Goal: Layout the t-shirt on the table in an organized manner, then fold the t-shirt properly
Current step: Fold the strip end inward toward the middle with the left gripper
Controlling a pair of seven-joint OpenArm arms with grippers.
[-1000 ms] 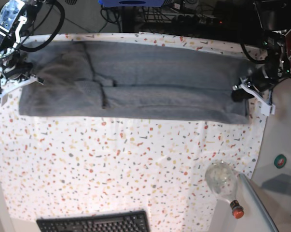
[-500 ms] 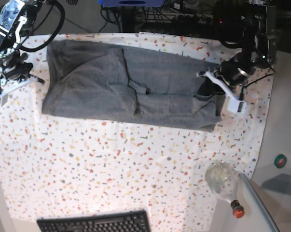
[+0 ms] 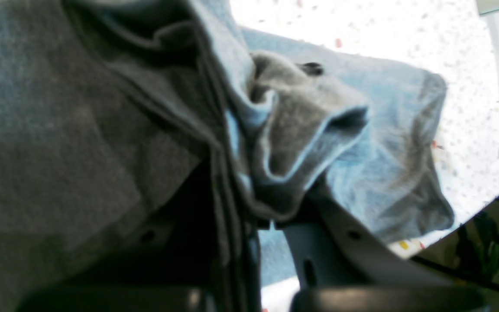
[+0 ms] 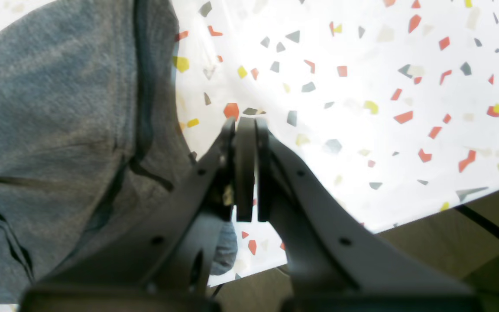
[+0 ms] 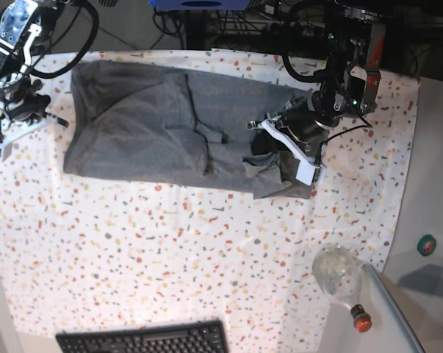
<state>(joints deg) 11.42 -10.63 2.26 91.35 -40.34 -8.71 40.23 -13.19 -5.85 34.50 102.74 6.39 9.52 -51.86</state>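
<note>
The left gripper (image 5: pixel 280 143) reaches in over the middle of the white, terrazzo-flecked surface (image 5: pixel 170 243), jaws pinching a bunched end of the plain heather-grey knit t-shirt (image 5: pixel 170 129). The right gripper (image 4: pixel 245 125) sits at the surface's far corner just beside the shirt's other end, jaws pressed together on nothing. Since half a second ago the left arm has carried its end further inward, shortening the shirt. The speckled cloth lies open toward the black keyboard (image 5: pixel 144 340) and clear bottle (image 5: pixel 339 276).

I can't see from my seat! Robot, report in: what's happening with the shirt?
Left gripper shut on heather-grey cotton t-shirt, dragging its end inward. Right gripper shut, empty, beside shirt's other end. Nothing in the way on speckled white table.
</note>
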